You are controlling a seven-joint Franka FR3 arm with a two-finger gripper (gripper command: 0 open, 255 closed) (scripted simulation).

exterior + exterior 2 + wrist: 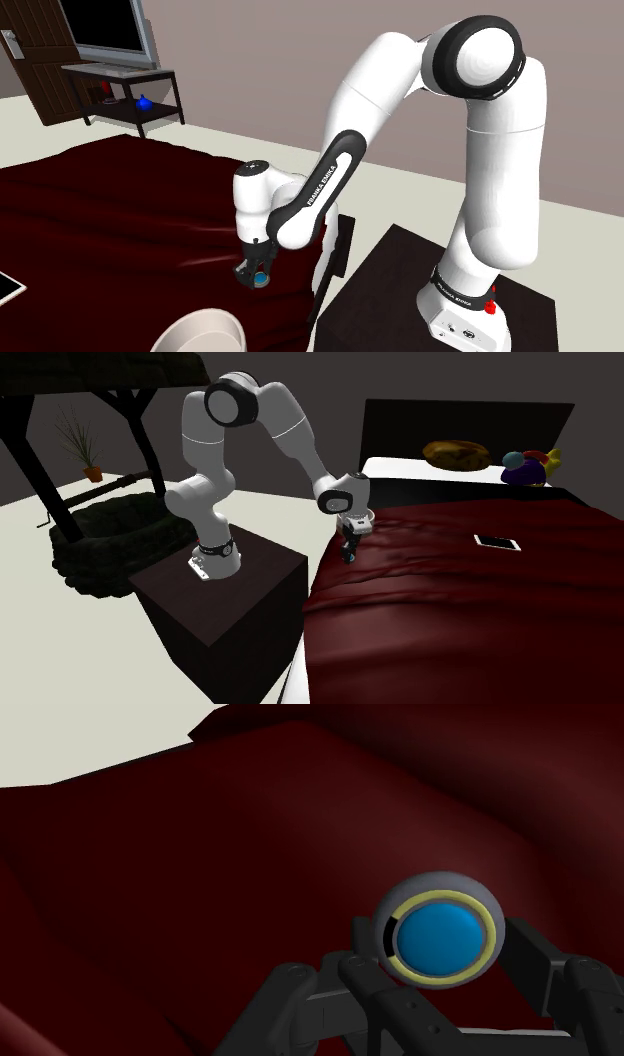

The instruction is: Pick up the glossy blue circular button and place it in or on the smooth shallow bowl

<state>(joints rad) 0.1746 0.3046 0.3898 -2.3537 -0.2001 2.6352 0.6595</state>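
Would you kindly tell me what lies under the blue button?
Dark red bedcover lies beneath the blue button, clasped by the gripper; the patch directly under it is hidden.

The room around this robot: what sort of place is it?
Probably a bedroom: a dark red bed, its dark headboard, and a television on a low stand.

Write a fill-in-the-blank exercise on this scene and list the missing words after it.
1. The gripper is shut on a round button whose glossy centre is coloured ____.
2. Around that centre runs a thin ring coloured ____.
3. The pale bowl sits on a bedcover coloured dark ____.

Missing words: blue; yellow; red.
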